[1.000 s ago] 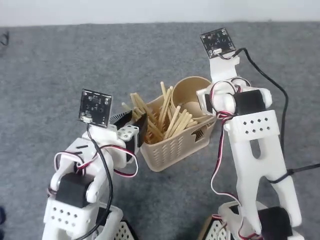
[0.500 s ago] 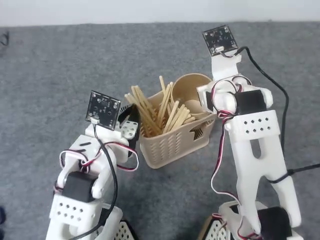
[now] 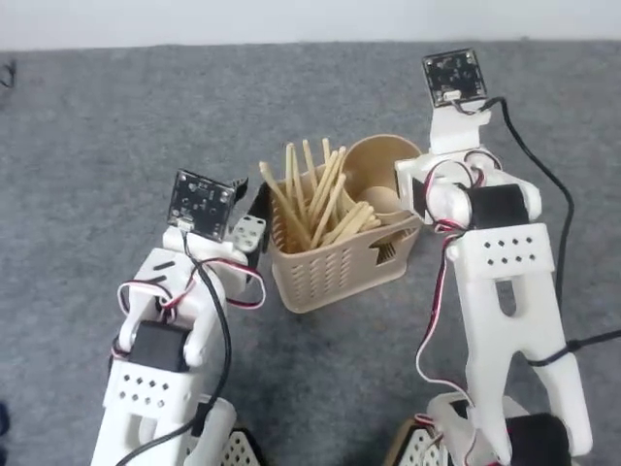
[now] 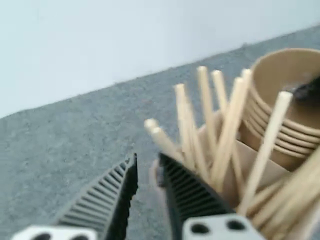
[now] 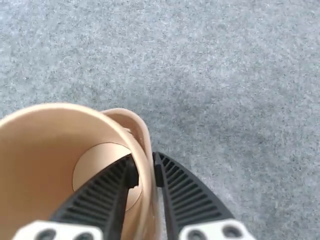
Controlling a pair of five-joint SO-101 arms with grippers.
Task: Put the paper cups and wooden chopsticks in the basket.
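Paper cups [image 3: 378, 167], nested in a stack whose rims show as ridges in the left wrist view [image 4: 282, 105], stand in the far right part of the basket [image 3: 335, 280], mouths tipped up towards the high camera. The right gripper [image 5: 145, 165] is clamped on the stack: one black toothed finger [image 5: 107, 190] lies inside the outermost cup [image 5: 55, 145] against its wall, the other lies outside, and the thin paper wall is pinched between them just below the rim. The white right arm [image 3: 505, 262] stretches from the near edge of the table up to that corner of the basket. Wooden chopsticks [image 3: 309, 194] fill the left part of the basket as a loose bundle, most leaning at mixed angles with their ends fanning above the rim, a few lying lower across the top towards the cups. From the left wrist they rise as pale sticks [image 4: 225, 130] just beside the cups. The left gripper [image 4: 147, 162] sits just beside the basket's left rim [image 3: 257, 201], its two fingers a narrow gap apart and gripping nothing I can make out; a pale blur shows in the gap, too soft to name. The left arm [image 3: 165, 330] stands at the near left. The basket rests on grey carpet [image 3: 97, 146], with a pale wall [image 4: 100, 40] behind.
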